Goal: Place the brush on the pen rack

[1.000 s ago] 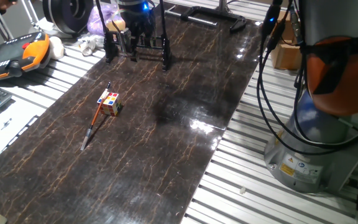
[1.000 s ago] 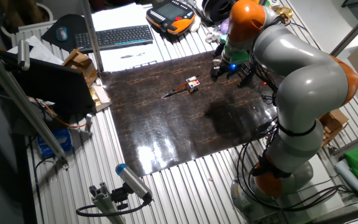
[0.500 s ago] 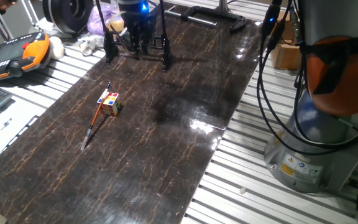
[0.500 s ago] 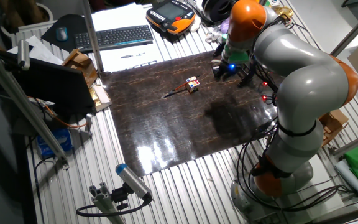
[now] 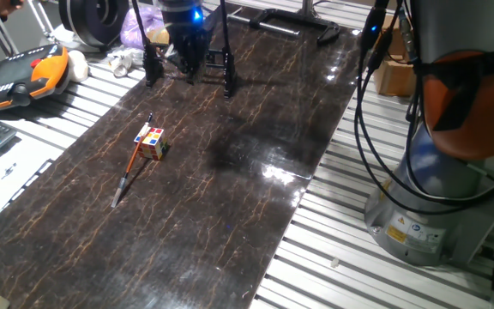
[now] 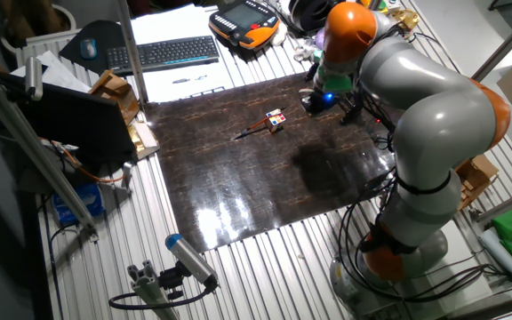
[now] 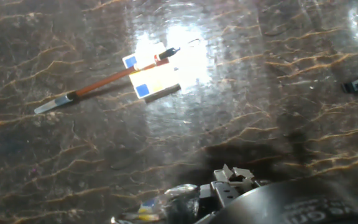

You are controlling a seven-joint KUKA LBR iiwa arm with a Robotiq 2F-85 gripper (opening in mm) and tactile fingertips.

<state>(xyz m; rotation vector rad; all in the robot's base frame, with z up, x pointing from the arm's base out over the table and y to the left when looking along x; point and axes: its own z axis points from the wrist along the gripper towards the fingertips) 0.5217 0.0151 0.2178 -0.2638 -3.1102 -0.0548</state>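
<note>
1. Brush [image 5: 132, 162] rests with one end on the dark marbled tabletop [image 5: 230, 197], and we see it leaning across the puzzle cube [image 5: 152, 142].
2. We see the pen rack [image 5: 191, 64] standing at the far end, well apart from the brush.
3. Our end effector [image 5: 187, 53] hangs over the rack; we cannot tell whether its fingers are apart.

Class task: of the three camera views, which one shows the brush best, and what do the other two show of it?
The hand view: the brush fills much of the frame, with orange shaft, dark end and pale tip all distinct across the puzzle cube. One fixed view shows it as a thin line; the other fixed view shows only a tiny streak.
</note>
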